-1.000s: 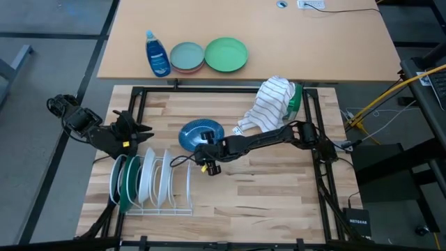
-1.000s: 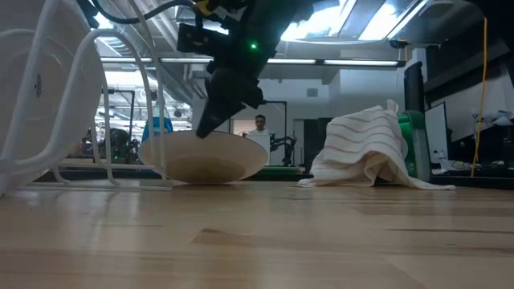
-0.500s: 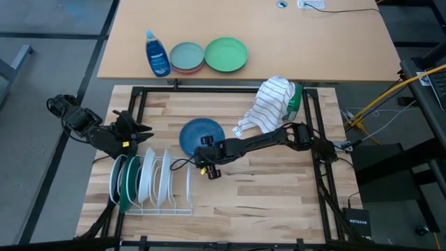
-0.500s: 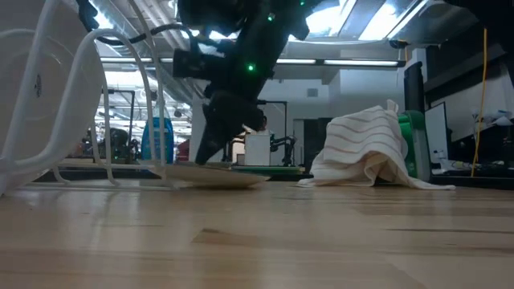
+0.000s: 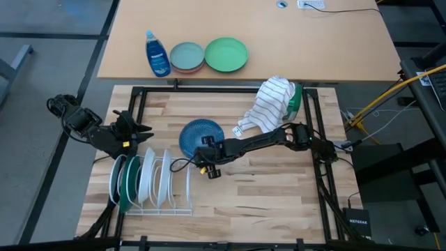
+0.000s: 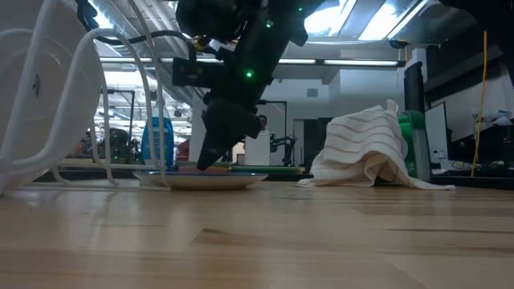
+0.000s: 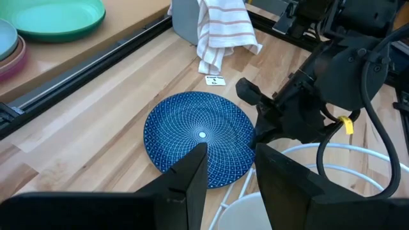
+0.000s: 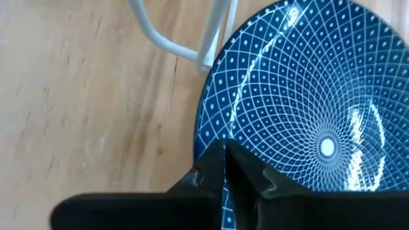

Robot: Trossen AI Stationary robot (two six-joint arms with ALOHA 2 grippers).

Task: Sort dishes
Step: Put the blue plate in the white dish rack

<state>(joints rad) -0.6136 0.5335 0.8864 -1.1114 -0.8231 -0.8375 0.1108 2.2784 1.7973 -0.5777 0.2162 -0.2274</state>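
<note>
A dark blue patterned plate (image 5: 202, 136) lies flat on the wooden table, just beyond the white wire rack (image 5: 150, 185). In the rack a dark green plate (image 5: 127, 183) and white plates (image 5: 157, 183) stand on edge. My right gripper (image 5: 203, 152) reaches in from the table's right and is shut on the blue plate's near rim. My left gripper (image 5: 143, 132) hovers open above the rack's far left end; in the left wrist view nothing lies between its fingers (image 7: 192, 172). My right gripper pinches the blue plate's rim (image 8: 211, 137) on its near side, beside the rack, between its two fingers. The fingers (image 6: 210, 156) slant down from the table's right. The plate (image 6: 201, 178) lies flat with its underside on the table.
A striped towel (image 5: 268, 104) is draped over a green thing (image 5: 294, 101) at the far right. On the tan table beyond stand a soap bottle (image 5: 157, 54), a grey-blue plate on a pink one (image 5: 187, 57) and a light green plate (image 5: 226, 54).
My right gripper has sunk toward the table with the blue plate. The plate was tilted, its held near rim raised; now it lies flat on the wood.
</note>
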